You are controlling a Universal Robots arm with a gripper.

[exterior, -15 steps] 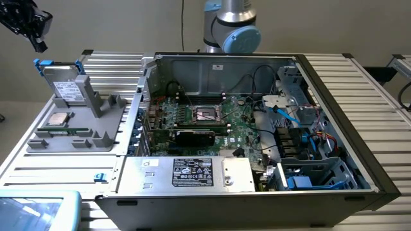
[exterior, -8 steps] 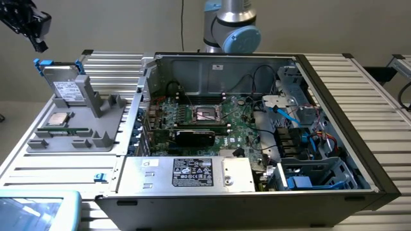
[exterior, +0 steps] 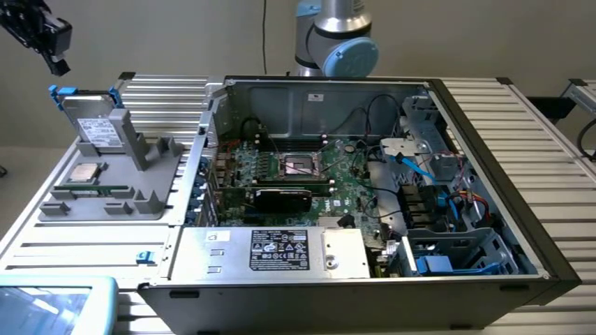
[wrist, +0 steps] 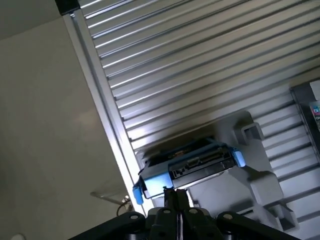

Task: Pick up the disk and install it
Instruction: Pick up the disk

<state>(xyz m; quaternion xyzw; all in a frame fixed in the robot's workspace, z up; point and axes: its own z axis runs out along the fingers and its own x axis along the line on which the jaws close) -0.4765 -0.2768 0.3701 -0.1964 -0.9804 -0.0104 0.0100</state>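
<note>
The fingers (wrist: 173, 198) are pressed together with nothing between them, and they hover above the disk (wrist: 192, 164) without touching it. The disk (exterior: 94, 124) stands upright in a slot of a grey holder (exterior: 139, 183) on the ribbed bench (exterior: 56, 237), at the exterior view's left of the open computer case (exterior: 373, 276).
</note>
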